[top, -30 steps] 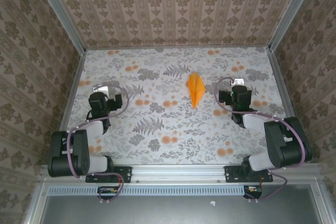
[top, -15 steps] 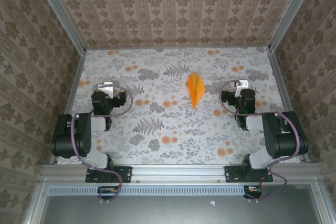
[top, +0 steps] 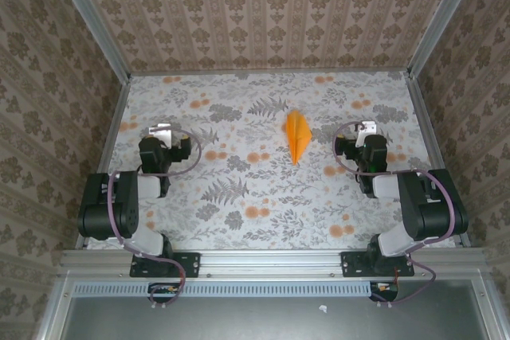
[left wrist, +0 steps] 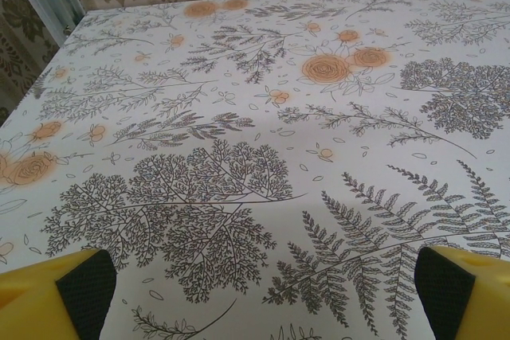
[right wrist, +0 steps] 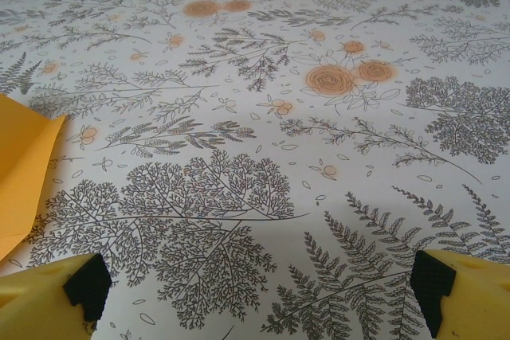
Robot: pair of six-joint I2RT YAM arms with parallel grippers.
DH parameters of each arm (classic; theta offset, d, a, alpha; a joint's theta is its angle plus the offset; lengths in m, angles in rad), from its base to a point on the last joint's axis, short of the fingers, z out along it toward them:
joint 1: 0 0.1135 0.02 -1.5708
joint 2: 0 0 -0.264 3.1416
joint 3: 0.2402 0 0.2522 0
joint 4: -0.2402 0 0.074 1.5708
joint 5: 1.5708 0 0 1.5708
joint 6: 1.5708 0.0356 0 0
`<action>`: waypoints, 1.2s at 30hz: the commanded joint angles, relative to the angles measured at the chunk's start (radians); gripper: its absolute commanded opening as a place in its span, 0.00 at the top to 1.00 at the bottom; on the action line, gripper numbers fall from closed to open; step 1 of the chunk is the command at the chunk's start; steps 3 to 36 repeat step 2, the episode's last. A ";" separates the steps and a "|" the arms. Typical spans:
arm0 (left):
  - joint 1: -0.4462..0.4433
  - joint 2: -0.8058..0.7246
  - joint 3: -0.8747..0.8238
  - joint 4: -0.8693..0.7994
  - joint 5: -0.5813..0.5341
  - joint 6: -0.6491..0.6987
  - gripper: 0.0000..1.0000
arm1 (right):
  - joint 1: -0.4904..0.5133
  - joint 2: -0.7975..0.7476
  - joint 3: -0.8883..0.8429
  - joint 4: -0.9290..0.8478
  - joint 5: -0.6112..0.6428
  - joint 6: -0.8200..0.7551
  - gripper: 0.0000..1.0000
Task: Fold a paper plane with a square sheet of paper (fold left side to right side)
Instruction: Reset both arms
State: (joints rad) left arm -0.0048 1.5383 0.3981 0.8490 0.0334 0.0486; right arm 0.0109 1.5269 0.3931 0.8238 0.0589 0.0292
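Observation:
The paper plane (top: 296, 136) lies flat on the flower-print cloth near the middle, a narrow orange dart with its point toward the near edge. Part of the same orange paper (right wrist: 22, 169) shows at the left edge of the right wrist view. My left gripper (top: 162, 131) sits drawn back at the left, well apart from the paper, jaws wide open with only cloth between the yellow fingers (left wrist: 56, 296). My right gripper (top: 366, 130) rests at the right of the plane, also wide open and empty, its fingers (right wrist: 466, 296) spread over bare cloth.
The grey-white cloth (top: 239, 197) with fern and orange flower prints covers the table. Metal rails (top: 111, 129) edge the left, right and near sides, and patterned walls stand behind.
Both arms have shifted and turned a little since a second ago, then held still. The orange paper has not moved.

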 commanded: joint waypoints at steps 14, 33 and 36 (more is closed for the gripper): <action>0.000 -0.002 0.012 -0.004 -0.006 0.004 0.00 | 0.003 0.003 0.015 0.028 -0.008 0.000 0.00; 0.000 -0.002 0.012 -0.004 -0.006 0.004 0.00 | 0.003 0.003 0.015 0.028 -0.008 0.000 0.00; 0.000 -0.002 0.012 -0.004 -0.006 0.004 0.00 | 0.003 0.003 0.015 0.028 -0.008 0.000 0.00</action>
